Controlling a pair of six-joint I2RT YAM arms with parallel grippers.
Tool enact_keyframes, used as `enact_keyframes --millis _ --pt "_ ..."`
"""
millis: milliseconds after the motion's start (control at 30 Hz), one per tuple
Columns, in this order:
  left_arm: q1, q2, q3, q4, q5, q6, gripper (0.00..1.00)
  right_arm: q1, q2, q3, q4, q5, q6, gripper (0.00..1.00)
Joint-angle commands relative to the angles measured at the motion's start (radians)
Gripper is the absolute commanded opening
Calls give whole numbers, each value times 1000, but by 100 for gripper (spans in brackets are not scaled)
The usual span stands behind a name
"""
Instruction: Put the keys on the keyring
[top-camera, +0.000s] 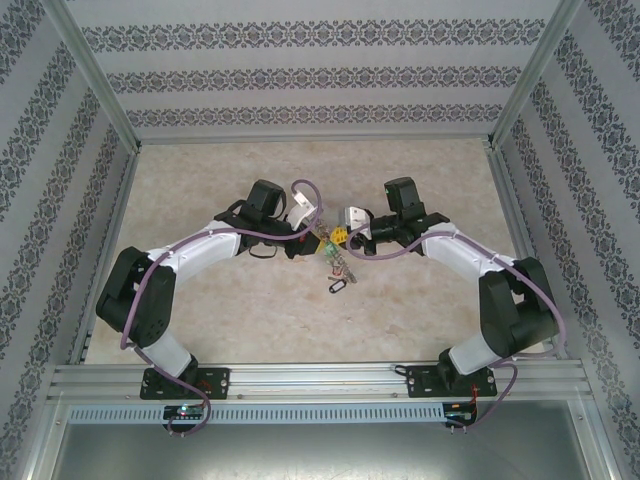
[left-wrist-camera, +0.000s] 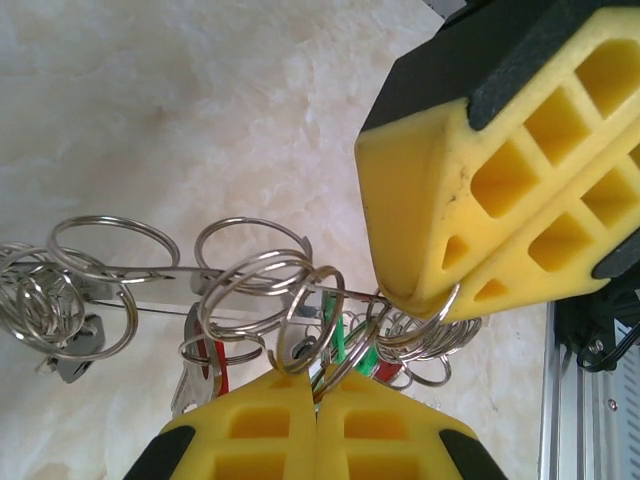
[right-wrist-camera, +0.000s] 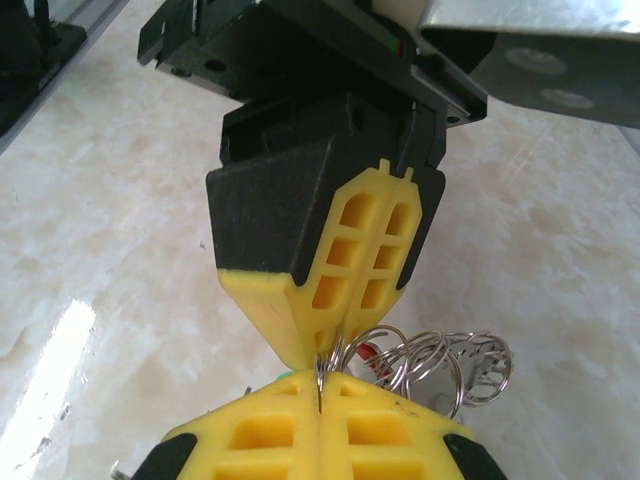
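Observation:
My two grippers meet tip to tip over the middle of the table, left gripper (top-camera: 318, 240) and right gripper (top-camera: 342, 237). In the left wrist view my left gripper (left-wrist-camera: 318, 392) is shut on a silvery split ring (left-wrist-camera: 300, 310). The right gripper's yellow fingers (left-wrist-camera: 440, 210) pinch another ring just beside it. The keyring (left-wrist-camera: 185, 271) is a thin grey wire loop strung with several split rings, held above the table. Keys with a red head (left-wrist-camera: 218, 368) and a green head (left-wrist-camera: 345, 345) hang from it. In the right wrist view my right gripper (right-wrist-camera: 320, 388) is shut on a ring, facing the left fingers (right-wrist-camera: 330, 290).
A loose bunch of rings (right-wrist-camera: 450, 365) hangs right of the pinch. A dark tag (top-camera: 335, 287) dangles below the bunch. The marble tabletop (top-camera: 250, 300) is bordered by metal rails (top-camera: 320, 380) and patterned walls.

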Motion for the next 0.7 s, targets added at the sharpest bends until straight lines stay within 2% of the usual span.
enact_keyframes --millis 0,333,467,667 --pt "29 5 -38 23 -64 -32 0 -6 -76 7 108 -144 107 0" --pt "29 -9 -68 168 -63 -132 1 35 -110 0 248 -166 275 0" --pt "29 -41 -75 187 -90 -148 11 47 -92 9 254 -155 303 0" --pt "30 -119 -131 200 -70 -137 23 43 -77 5 256 -122 365 0"
